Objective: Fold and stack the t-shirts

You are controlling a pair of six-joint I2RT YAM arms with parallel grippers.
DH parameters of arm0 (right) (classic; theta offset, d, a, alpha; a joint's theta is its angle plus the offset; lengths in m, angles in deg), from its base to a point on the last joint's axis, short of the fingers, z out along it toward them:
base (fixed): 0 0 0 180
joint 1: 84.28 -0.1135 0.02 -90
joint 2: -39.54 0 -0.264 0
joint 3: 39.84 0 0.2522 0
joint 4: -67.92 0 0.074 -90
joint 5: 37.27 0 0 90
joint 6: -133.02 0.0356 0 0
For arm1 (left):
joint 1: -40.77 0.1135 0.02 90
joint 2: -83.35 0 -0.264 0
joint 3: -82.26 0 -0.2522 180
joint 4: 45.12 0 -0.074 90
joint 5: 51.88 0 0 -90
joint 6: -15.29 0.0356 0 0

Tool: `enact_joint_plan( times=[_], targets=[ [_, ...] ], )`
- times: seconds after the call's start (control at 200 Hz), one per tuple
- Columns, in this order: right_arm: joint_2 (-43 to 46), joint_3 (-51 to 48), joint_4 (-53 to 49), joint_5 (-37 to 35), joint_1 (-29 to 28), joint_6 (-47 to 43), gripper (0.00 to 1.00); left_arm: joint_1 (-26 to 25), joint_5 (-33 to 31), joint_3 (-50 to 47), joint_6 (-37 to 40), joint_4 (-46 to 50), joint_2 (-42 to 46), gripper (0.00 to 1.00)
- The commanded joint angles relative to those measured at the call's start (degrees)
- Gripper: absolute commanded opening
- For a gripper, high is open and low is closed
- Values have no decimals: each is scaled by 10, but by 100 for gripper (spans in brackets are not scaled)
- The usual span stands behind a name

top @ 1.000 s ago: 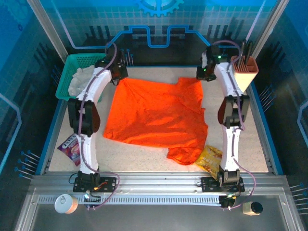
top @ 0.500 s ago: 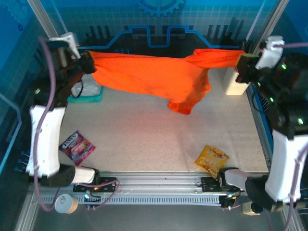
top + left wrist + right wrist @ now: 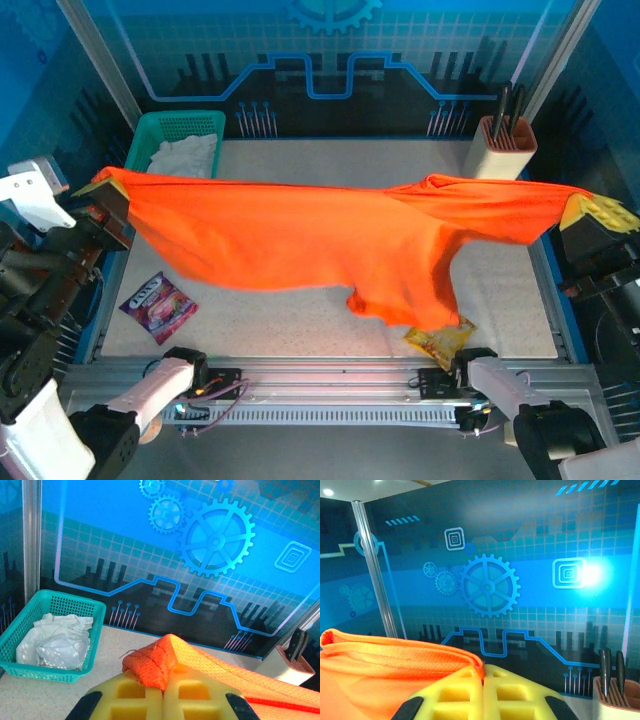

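Observation:
The orange t-shirt (image 3: 320, 245) hangs stretched in the air across the whole table, its lower part drooping towards the front right. My left gripper (image 3: 103, 195) is shut on its left corner at the table's left edge. In the left wrist view that gripper (image 3: 163, 682) has orange fabric (image 3: 155, 662) bunched between its yellow pads. My right gripper (image 3: 588, 210) is shut on the shirt's right end, beyond the table's right edge. In the right wrist view the right gripper (image 3: 483, 672) pinches the orange hem (image 3: 405, 655). The white t-shirt (image 3: 183, 157) lies crumpled in the green basket (image 3: 170, 125).
A purple snack packet (image 3: 157, 307) lies at the front left of the table (image 3: 300, 320). A yellow-orange snack packet (image 3: 440, 340) lies at the front right, partly under the hanging shirt. A beige knife block (image 3: 503, 145) stands at the back right.
Both arms have lifted the orange shirt off the table and pulled it wide and towards the front. It was held lower one second ago; now it hangs taut between the grippers.

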Motion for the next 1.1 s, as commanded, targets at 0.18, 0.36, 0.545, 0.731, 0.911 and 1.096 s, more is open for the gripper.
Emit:
enact_joint_plan(
  times=[0.18, 0.36, 0.545, 0.731, 0.911, 1.096],
  targets=[
    [-114, -47, 31, -100, -5, -53, 0, 6, -32, -54, 16, -38, -54, 0],
    [-195, -184, 145, -123, -5, -85, 0, 6, -34, -205, 11, -167, -104, 0],
    [-368, -233, 242, -124, -5, -101, 0, 6, -29, -295, 2, -314, -250, 0],
    [-665, -71, 241, -145, -9, -110, 0, 11, -39, -245, -3, -424, -501, 0],
    [-954, 231, 202, -193, -10, -106, 0, 22, -49, -22, -5, -394, -750, 0],
    [-927, 72, 368, -201, -2, -80, 0, 32, -60, 135, 6, -342, -871, 0]
  ],
)
